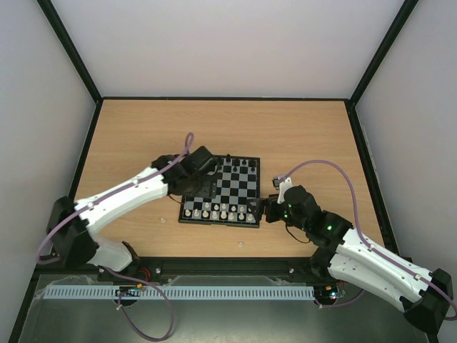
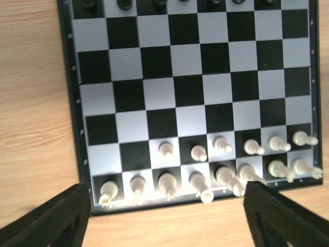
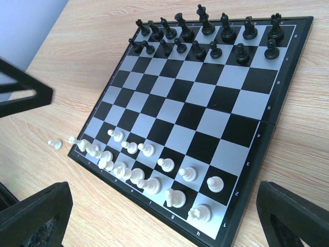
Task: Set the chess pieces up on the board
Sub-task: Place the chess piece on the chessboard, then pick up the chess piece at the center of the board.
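The board (image 1: pixel 239 187) lies mid-table, its black-and-grey squares filling the left wrist view (image 2: pixel 190 82) and the right wrist view (image 3: pixel 205 108). Black chess pieces (image 3: pixel 205 31) fill its two far rows. White chess pieces (image 2: pixel 198 153) stand in the two near rows, and the two left squares of the pawn row are bare. One white pawn (image 3: pixel 55 144) lies on the table left of the board. My left gripper (image 2: pixel 164 218) hovers open over the board's left middle part, nothing between its fingers (image 2: pixel 56 221). My right gripper (image 3: pixel 167 224) is open off the board's near right corner.
A small whitish piece (image 1: pixel 241 244) lies on the wood in front of the board, and the loose pawn (image 1: pixel 163 219) lies near the left arm. A black frame (image 1: pixel 221 98) and pale walls close in the wooden table (image 1: pixel 285 136).
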